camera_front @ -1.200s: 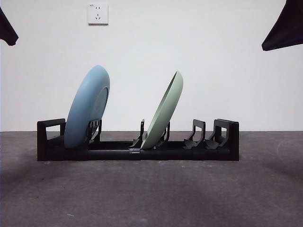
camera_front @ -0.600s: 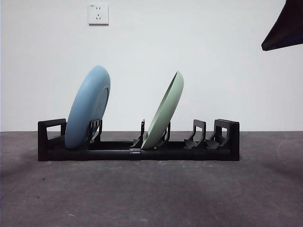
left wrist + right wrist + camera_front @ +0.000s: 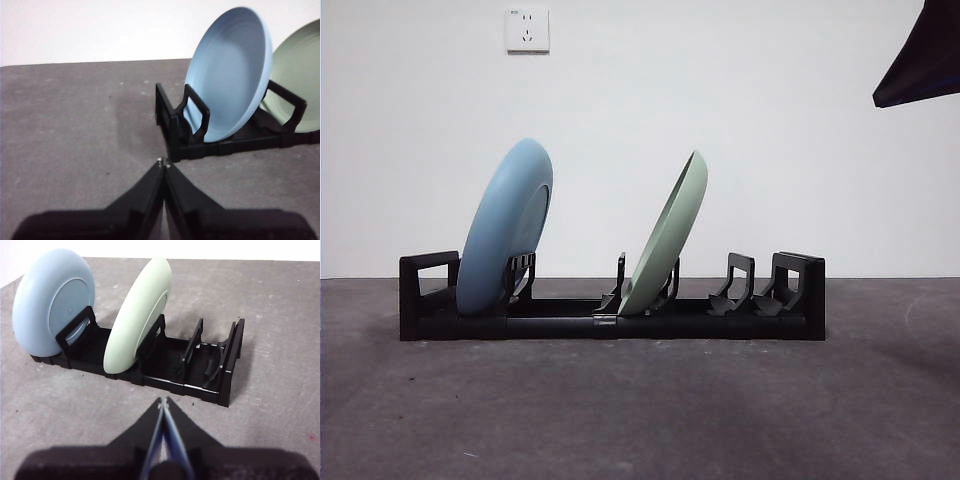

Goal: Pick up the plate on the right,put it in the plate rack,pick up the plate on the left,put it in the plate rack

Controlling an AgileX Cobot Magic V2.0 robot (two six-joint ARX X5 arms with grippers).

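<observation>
A long black plate rack (image 3: 610,322) stands across the grey table. A light blue plate (image 3: 506,225) leans upright in its left slots, and a pale green plate (image 3: 667,236) leans in the middle slots. Both also show in the left wrist view, blue plate (image 3: 231,72) and green plate (image 3: 296,70), and in the right wrist view, blue plate (image 3: 52,300) and green plate (image 3: 138,312) in the rack (image 3: 200,367). My left gripper (image 3: 163,162) is shut and empty, back from the rack's left end. My right gripper (image 3: 162,401) is shut and empty, short of the rack's right half.
A black arm tip (image 3: 920,60) hangs at the top right corner of the front view. A white wall with a socket (image 3: 527,29) stands behind the table. Two divider pairs at the rack's right end (image 3: 770,285) hold nothing.
The black arm tip at the top left corner of the front view has gone out of sight. Plates and rack have not moved.
</observation>
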